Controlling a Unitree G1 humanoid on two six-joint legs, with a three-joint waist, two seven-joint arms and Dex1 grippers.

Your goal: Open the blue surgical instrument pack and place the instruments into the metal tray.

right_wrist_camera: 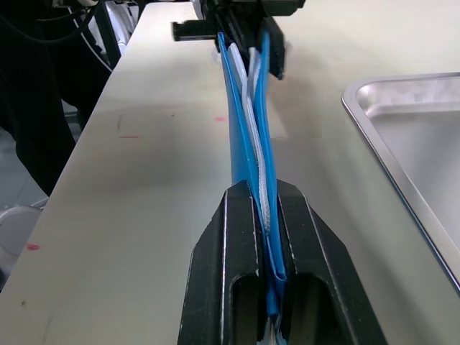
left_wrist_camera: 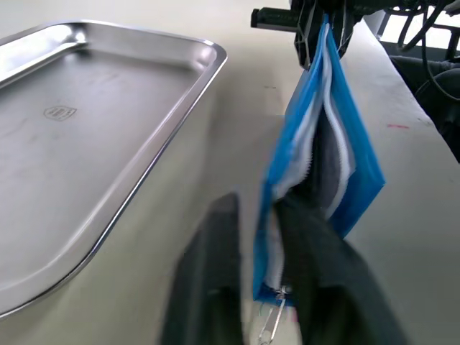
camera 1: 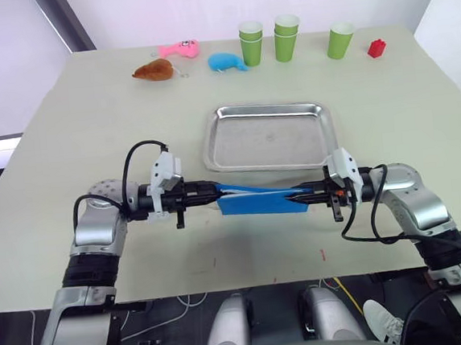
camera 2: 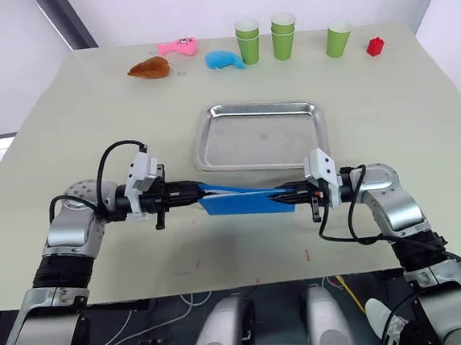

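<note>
The blue surgical instrument pack (camera 1: 257,202) hangs on edge just above the table, stretched between my two grippers in front of the metal tray (camera 1: 213,138). My left gripper (camera 1: 216,192) is closing on the pack's left end and my right gripper (camera 1: 305,190) is shut on its right end. The left wrist view shows the pack (left_wrist_camera: 343,154) gaping along its top, with white lining and a zipper pull between my fingers (left_wrist_camera: 327,287). From the right wrist, the pack (right_wrist_camera: 248,108) runs straight from my gripper (right_wrist_camera: 266,241). The instruments are hidden inside. The tray holds nothing.
Along the table's far edge stand three green cup stacks (camera 1: 286,37), a small red block (camera 1: 376,47), a blue whale toy (camera 1: 227,61), a pink toy (camera 1: 181,49) and a brown toy (camera 1: 154,70). The table's front edge lies close behind my forearms.
</note>
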